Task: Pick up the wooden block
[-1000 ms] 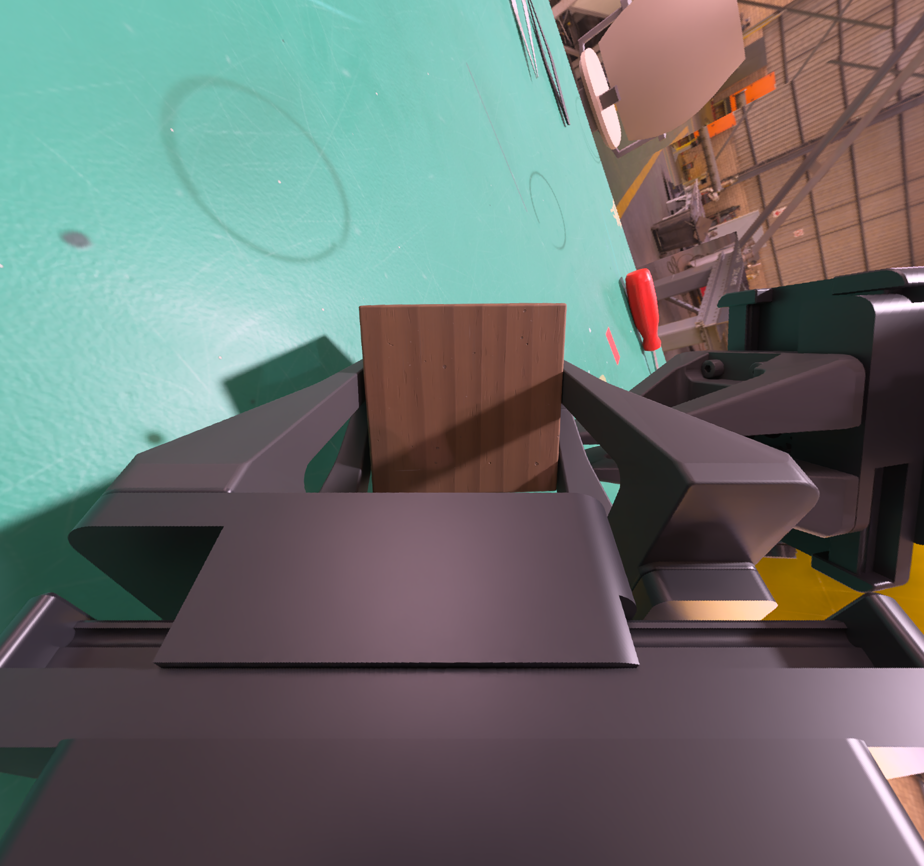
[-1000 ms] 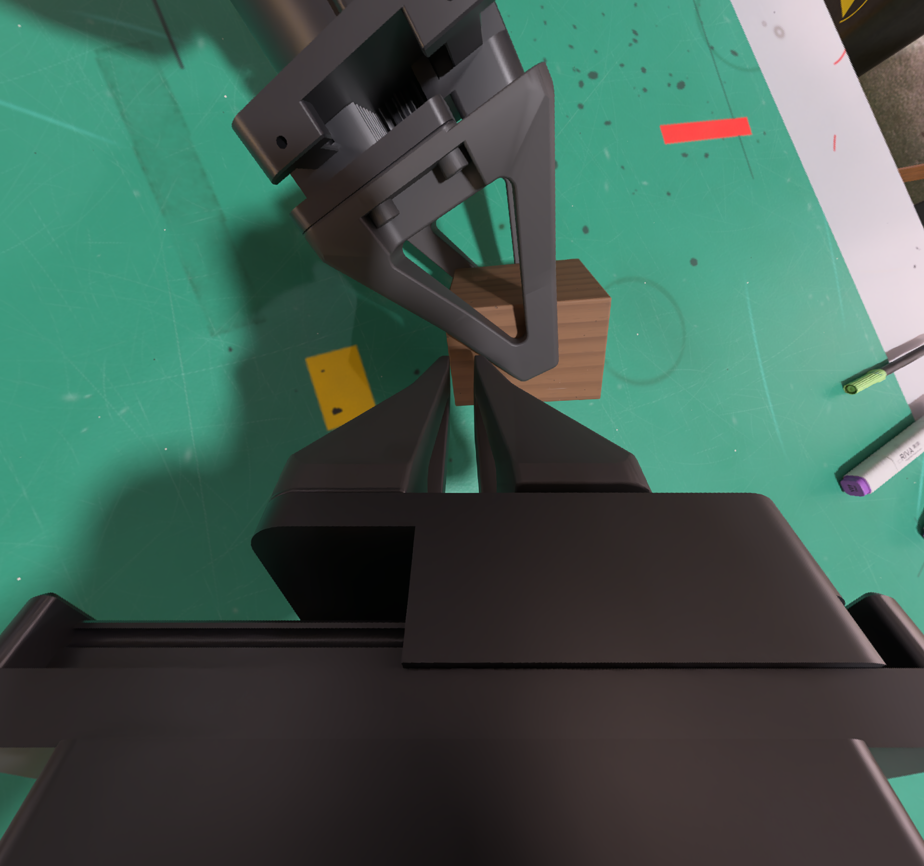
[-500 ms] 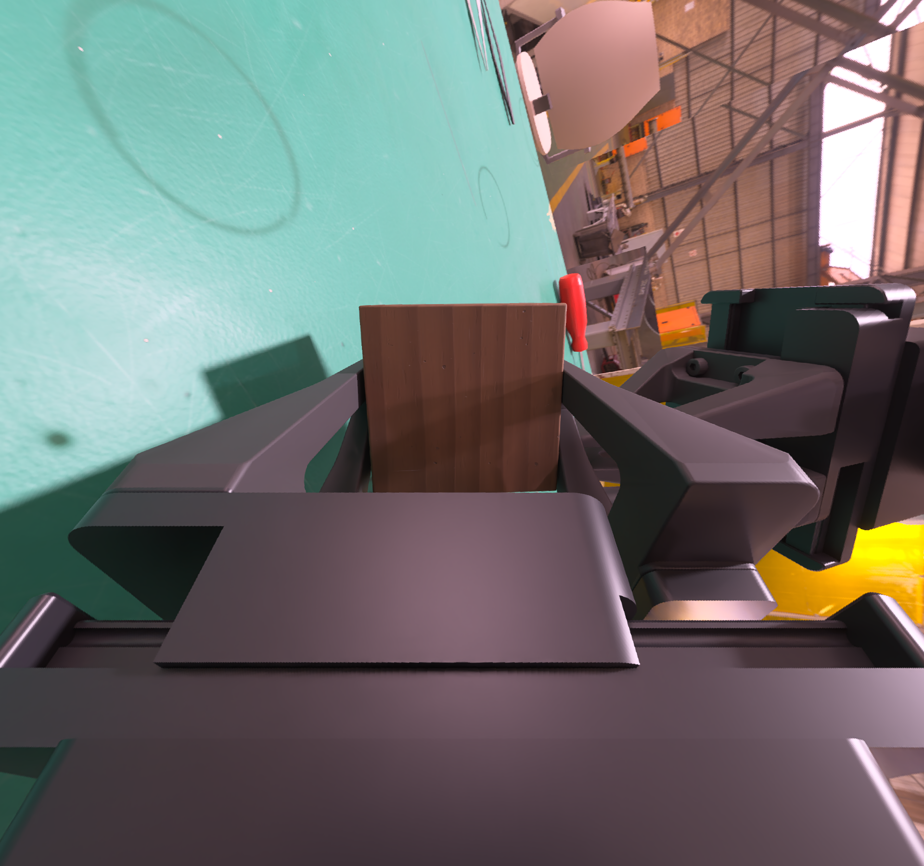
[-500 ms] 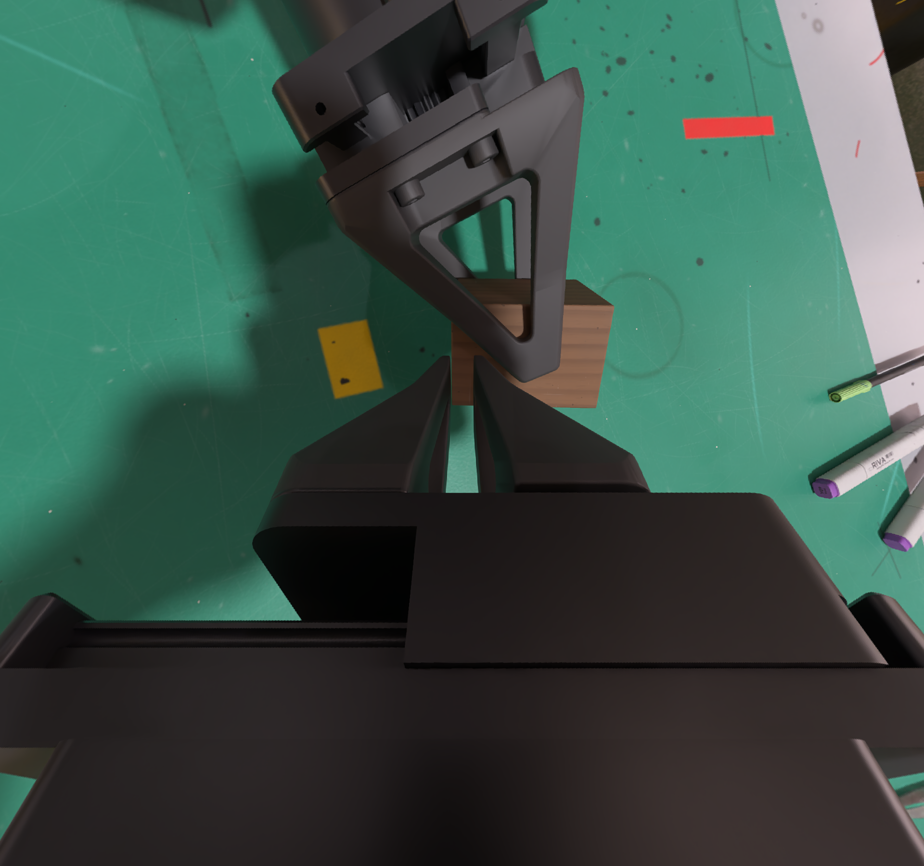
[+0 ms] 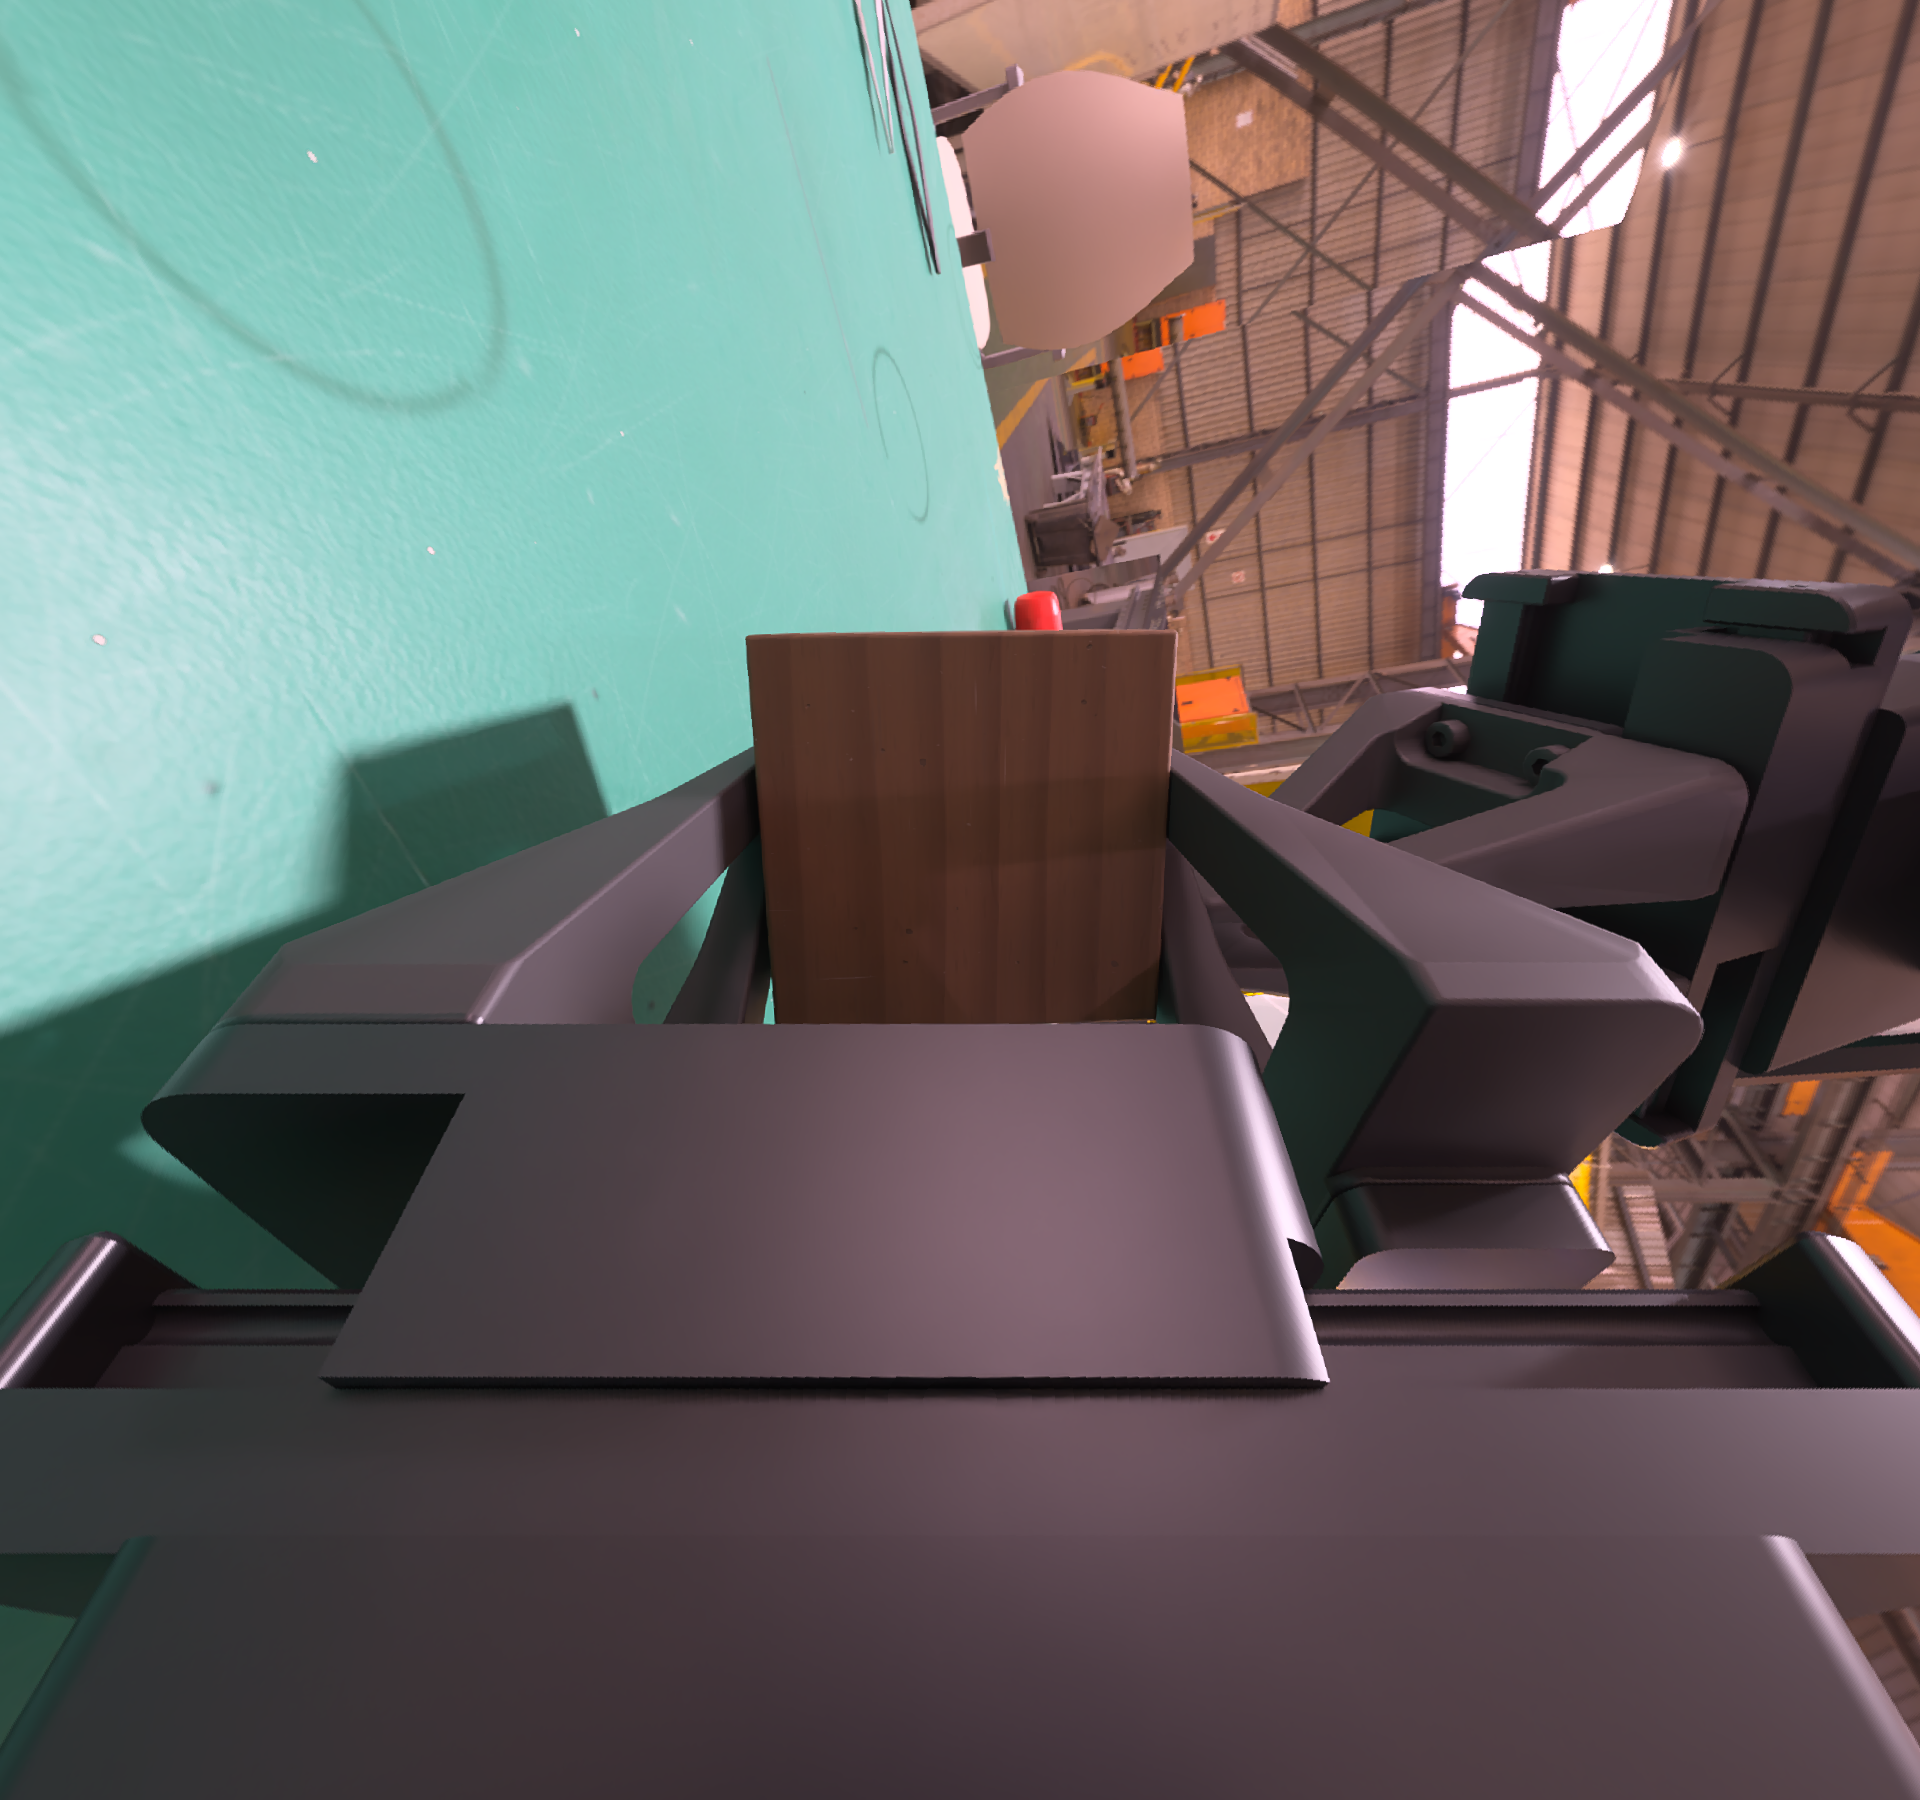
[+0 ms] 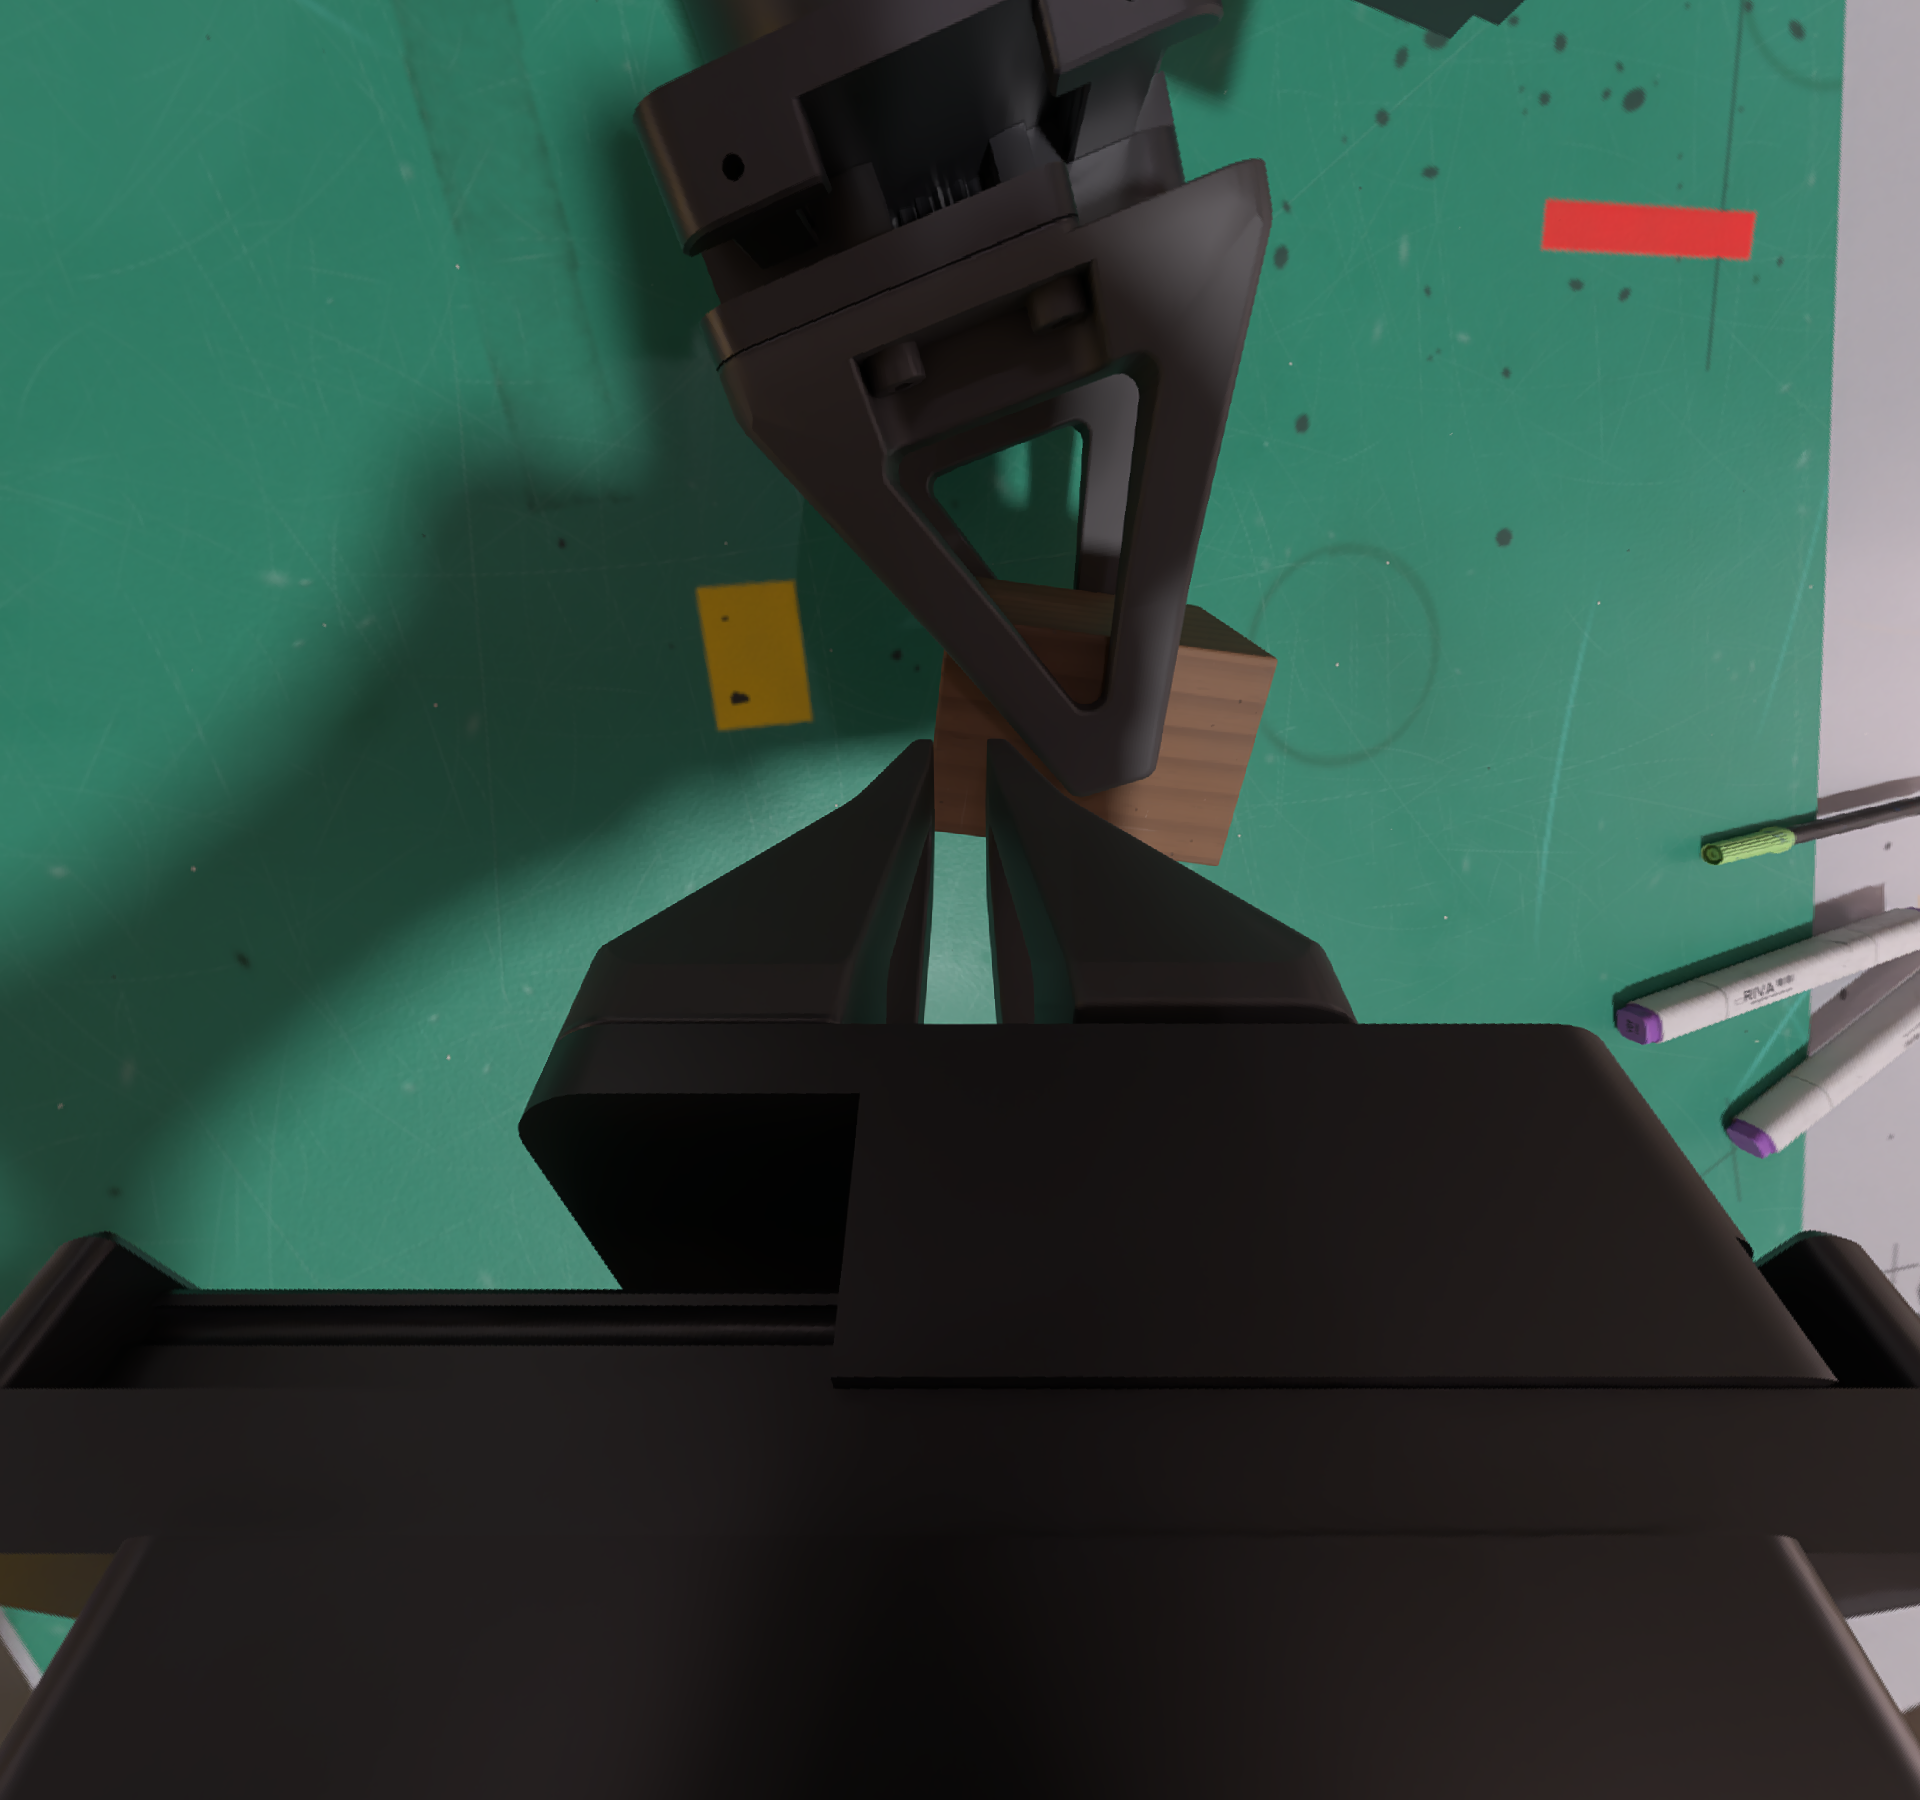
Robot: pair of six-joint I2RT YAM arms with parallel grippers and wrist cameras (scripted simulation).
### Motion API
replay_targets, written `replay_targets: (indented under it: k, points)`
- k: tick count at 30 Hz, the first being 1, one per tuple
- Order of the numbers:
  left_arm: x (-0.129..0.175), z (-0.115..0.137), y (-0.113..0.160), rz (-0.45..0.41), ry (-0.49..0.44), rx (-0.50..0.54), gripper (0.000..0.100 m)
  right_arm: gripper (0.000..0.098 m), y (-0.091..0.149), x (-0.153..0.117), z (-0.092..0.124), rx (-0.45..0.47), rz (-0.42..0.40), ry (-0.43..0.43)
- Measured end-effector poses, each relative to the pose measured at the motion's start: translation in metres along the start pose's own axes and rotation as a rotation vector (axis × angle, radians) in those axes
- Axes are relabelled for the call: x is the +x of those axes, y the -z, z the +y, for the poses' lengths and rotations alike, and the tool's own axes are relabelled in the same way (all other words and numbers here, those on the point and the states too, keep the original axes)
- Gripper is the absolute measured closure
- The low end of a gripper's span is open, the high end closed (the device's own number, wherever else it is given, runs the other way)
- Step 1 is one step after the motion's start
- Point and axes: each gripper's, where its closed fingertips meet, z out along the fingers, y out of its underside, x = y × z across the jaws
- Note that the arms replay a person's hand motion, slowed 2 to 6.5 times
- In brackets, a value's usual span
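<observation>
Right now the left tool (image 5: pixel 961 815) is clamped on the brown wooden block with vertical grain (image 5: pixel 961 825), one dark finger pressed against each of its side faces. The block's shadow (image 5: pixel 473 794) falls apart from it on the scratched green desk (image 5: pixel 312 400), so it looks lifted, though no gap under it shows. A red handle tip (image 5: pixel 1037 610) peeks over the block's top edge.

From the right wrist view, the same block (image 6: pixel 1210 742) sits beneath the left tool's dark triangular finger (image 6: pixel 1132 607), which crosses its top. The right tool (image 6: pixel 958 763) is nearly closed, a narrow slit between its fingers, and holds nothing; its tips lie just beside the block's near left corner, and I cannot tell whether they touch it.

On the desk (image 6: pixel 312 815) lie a yellow rectangular patch (image 6: pixel 755 654) left of the block and a red rectangular strip (image 6: pixel 1649 229) toward the far right. Near the desk's right edge rest a green-capped pen (image 6: pixel 1756 848) and two white markers with purple caps (image 6: pixel 1766 992).
</observation>
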Motion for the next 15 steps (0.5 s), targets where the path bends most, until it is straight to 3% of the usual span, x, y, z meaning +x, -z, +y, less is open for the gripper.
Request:
replay_targets:
  k: [15]
  points:
    - [0.009,-0.003,0.001,0.096,0.100,0.033,0.045,0.0884,0.005,0.006,-0.016,-0.085,-0.050,0.070]
